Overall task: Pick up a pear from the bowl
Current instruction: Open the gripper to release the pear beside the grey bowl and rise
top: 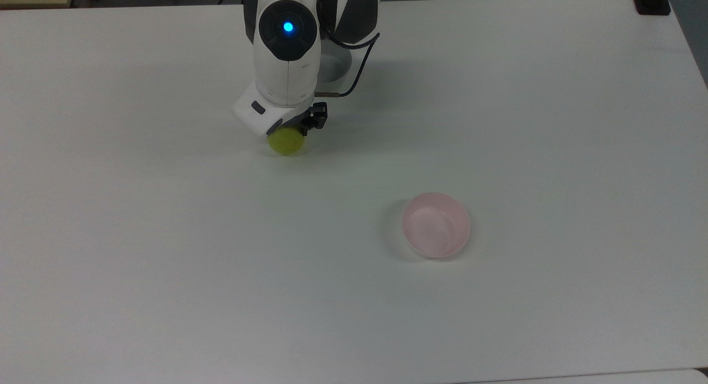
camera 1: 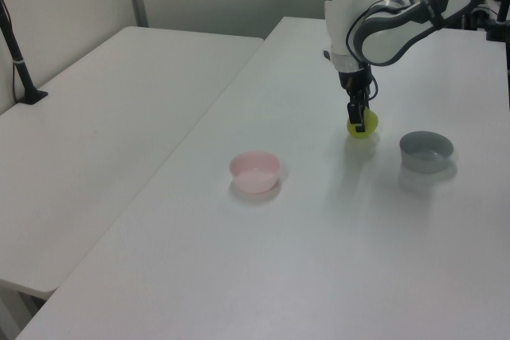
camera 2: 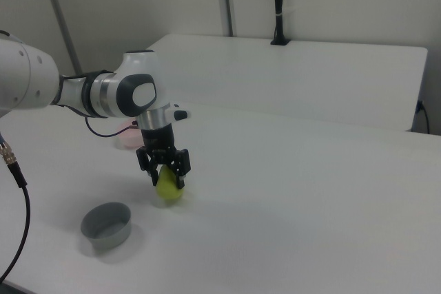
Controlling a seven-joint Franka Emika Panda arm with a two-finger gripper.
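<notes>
On the white tabletop (top: 166, 251), the pear (top: 286, 141) sits low at the surface, seemingly touching it, between the fingers of the tool (top: 293, 130), which are wide open and still opening around its upper part. Seen in the right view, the tool (camera 2: 165, 170) points straight down, its dark fingers flanking the yellow-green pear (camera 2: 169, 189), whose rounded bottom meets the tabletop (camera 2: 310, 204). The stem cannot be made out.

Top view: the pink bowl (top: 436, 225) lies at about 4 o'clock from the pear, well apart, upright and with nothing in it. The arm (top: 287, 46) rises at 12 o'clock from the pear, a blue light lit on its upper joint. A dark cable (top: 354, 68) loops off the wrist at 2 o'clock.

Left view: the pear (camera 1: 361, 125) stands between the pink bowl (camera 1: 255, 171) at 8 o'clock and a grey bowl (camera 1: 425, 151) at 4 o'clock, nearer the grey one, touching neither. The tool (camera 1: 358, 119) hangs directly over the fruit.

Right view: the grey bowl (camera 2: 106, 226) sits at 8 o'clock from the pear, near it. A second white table (camera 2: 310, 74) stands beyond, with a black post (camera 2: 278, 5) on its far edge.
</notes>
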